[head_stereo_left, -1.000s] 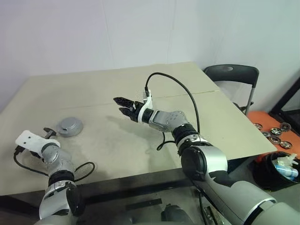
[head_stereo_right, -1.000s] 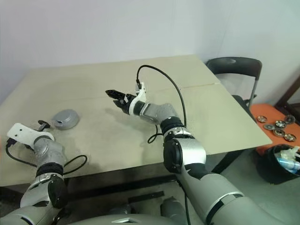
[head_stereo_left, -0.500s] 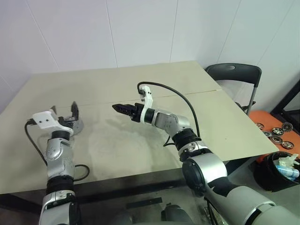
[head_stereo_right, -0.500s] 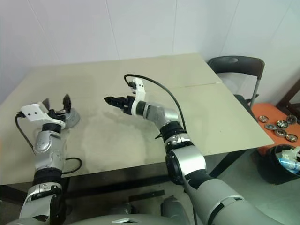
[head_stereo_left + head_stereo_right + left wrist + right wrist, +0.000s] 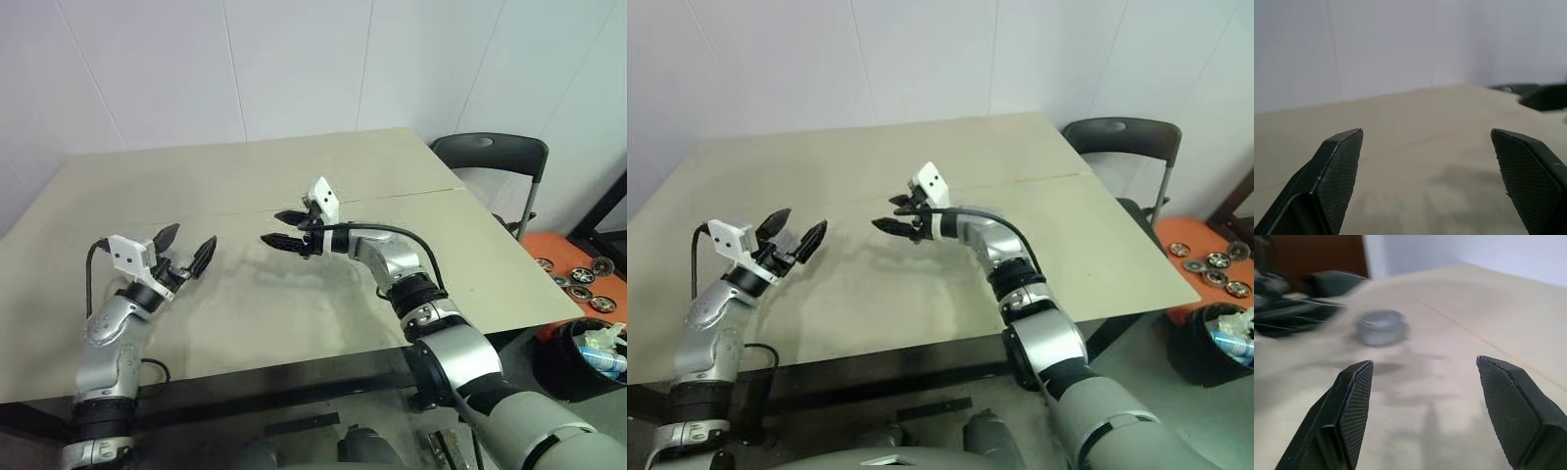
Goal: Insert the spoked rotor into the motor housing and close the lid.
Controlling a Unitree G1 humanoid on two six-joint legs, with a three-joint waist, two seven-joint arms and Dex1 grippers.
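both arms hang above the wide beige matte table (image 5: pixel 294 176) with nothing in their hold. the left gripper (image 5: pixel 196 235), at the left of the head view, has its jaws spread wide and empty, its textured black fingers (image 5: pixel 1342 166) far apart over bare tabletop. the right gripper (image 5: pixel 271 227), at the centre of the frame, points across toward it with its jaws also parted around nothing. the two face each other with a gap between, and both are moving, not at rest.

the short round grey motor housing (image 5: pixel 1382 326) stands on the table just beside the left gripper, as the right wrist view shows. it is blurred, so i cannot tell whether a lid sits on it or what is inside; its top looks closed and smooth.

at the lower right of the head view a black round bin (image 5: pixel 563 357) on the floor holds a clear plastic bottle (image 5: pixel 600 354) and some pale scraps. above it, a flat orange mat (image 5: pixel 544 245) carries several small dark spoked wheels (image 5: pixel 578 277), likely spare rotors.
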